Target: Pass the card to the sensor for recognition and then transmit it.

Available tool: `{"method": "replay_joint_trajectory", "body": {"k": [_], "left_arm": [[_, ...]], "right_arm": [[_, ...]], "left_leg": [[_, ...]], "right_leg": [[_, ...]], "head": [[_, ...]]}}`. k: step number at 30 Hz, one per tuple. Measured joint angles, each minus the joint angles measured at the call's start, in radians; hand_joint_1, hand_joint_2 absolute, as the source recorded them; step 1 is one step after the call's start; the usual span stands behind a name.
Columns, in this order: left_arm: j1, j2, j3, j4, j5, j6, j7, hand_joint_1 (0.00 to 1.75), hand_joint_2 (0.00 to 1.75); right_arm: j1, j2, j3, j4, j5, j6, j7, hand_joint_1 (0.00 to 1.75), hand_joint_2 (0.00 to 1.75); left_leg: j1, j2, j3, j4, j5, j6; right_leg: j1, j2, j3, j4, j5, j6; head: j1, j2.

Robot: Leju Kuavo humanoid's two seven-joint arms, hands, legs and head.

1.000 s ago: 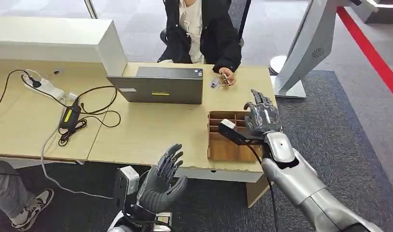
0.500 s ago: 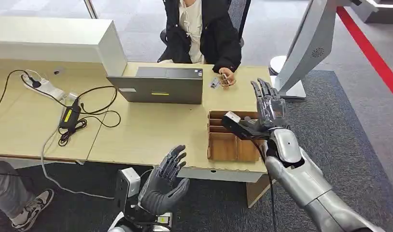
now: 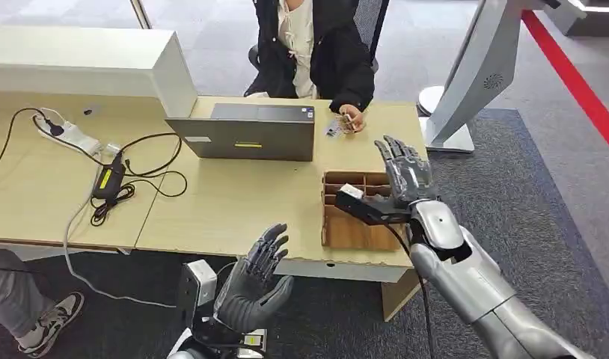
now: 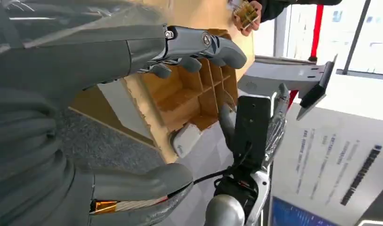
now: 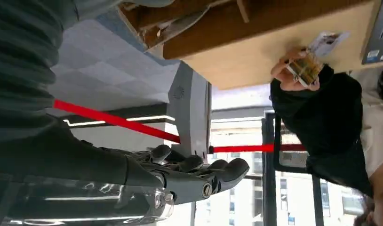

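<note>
A person across the desk pinches a small card [image 3: 334, 129] in a hand [image 3: 351, 119] resting on the tabletop beside the laptop [image 3: 245, 134]. The right wrist view shows that card [image 5: 327, 41] from below the person's fingers. My right hand [image 3: 405, 170] is raised over the far right part of a wooden divided box [image 3: 348, 224], fingers spread and holding nothing, a short way from the card. My left hand [image 3: 260, 271] hovers in front of the desk's near edge, palm facing inward and fingers apart, with nothing in it; its fingers [image 4: 199, 44] appear in the left wrist view.
A white kiosk stand [image 3: 477, 71] rises at the desk's right end on grey carpet. A power strip [image 3: 69, 134], an adapter [image 3: 107, 179] and looped cables lie on the left of the desk. A white counter block [image 3: 84, 60] stands at the far left.
My right hand rose a little and shifted slightly right, then came back slightly left over the box. The left hand and the person's card have barely moved.
</note>
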Motion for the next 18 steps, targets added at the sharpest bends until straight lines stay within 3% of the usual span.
{"method": "replay_joint_trajectory", "body": {"k": [18], "left_arm": [[0.0,0.0,0.0,0.002,0.0,-0.003,0.003,0.0,1.75]], "right_arm": [[-0.001,0.016,0.033,0.057,0.018,0.012,0.0,0.0,1.75]], "left_leg": [[0.0,0.0,0.0,0.0,0.0,0.0]], "right_leg": [[0.0,0.0,0.0,0.0,0.0,0.0]], "head": [[0.0,0.0]]}}
